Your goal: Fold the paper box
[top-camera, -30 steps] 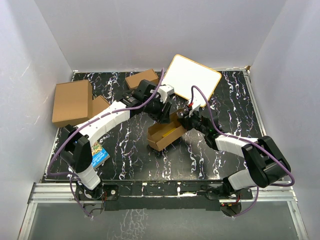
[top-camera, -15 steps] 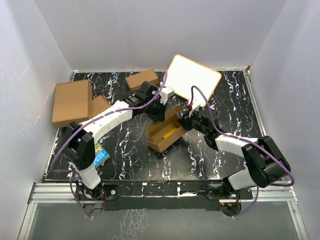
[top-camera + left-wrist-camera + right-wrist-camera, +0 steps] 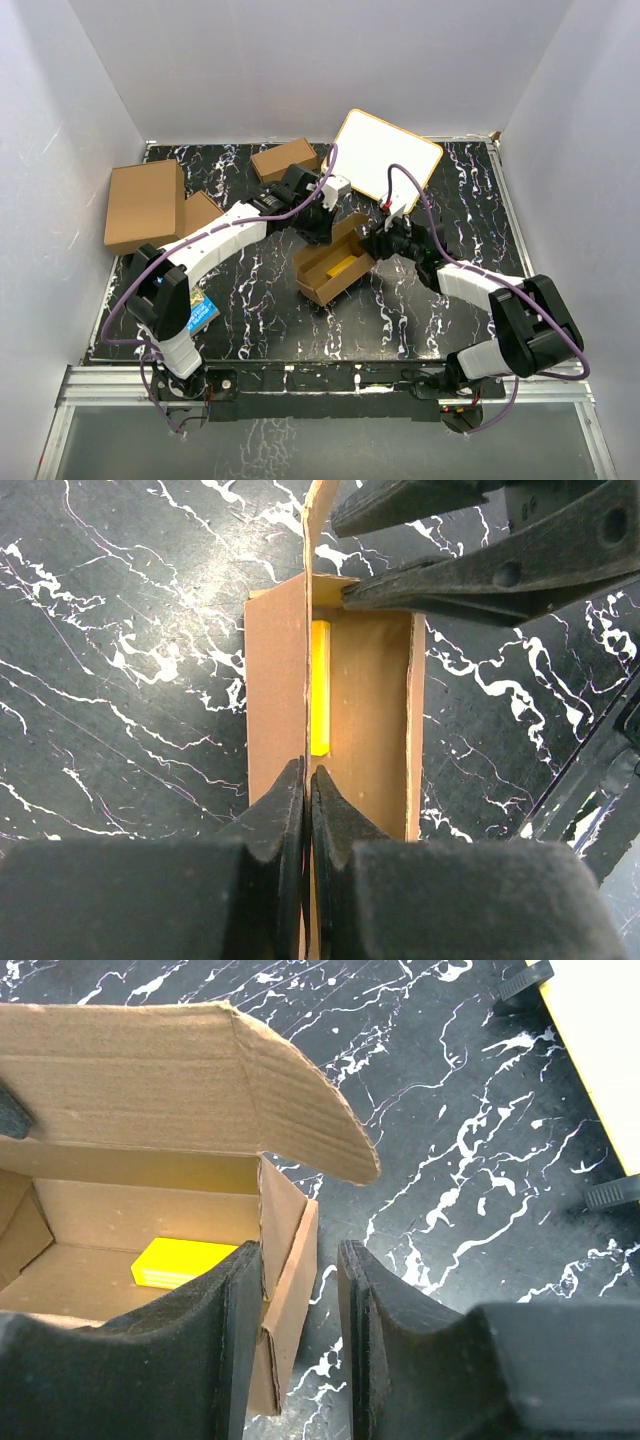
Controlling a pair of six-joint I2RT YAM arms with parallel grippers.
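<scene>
Top view: shows the box [image 3: 333, 263] open, just in front of the board [image 3: 386, 157]. Left wrist: shows the left gripper [image 3: 307, 770] pinched tight on the box's thin upright wall. Right wrist: shows the right gripper [image 3: 298, 1252] slightly parted, astride the end wall. Probably light and easily creased (corrugated card); best to hold near the folds.

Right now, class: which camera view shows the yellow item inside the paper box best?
The right wrist view: the yellow item lies large on the paper box floor. Left wrist shows a thin strip; top view a small patch.
</scene>
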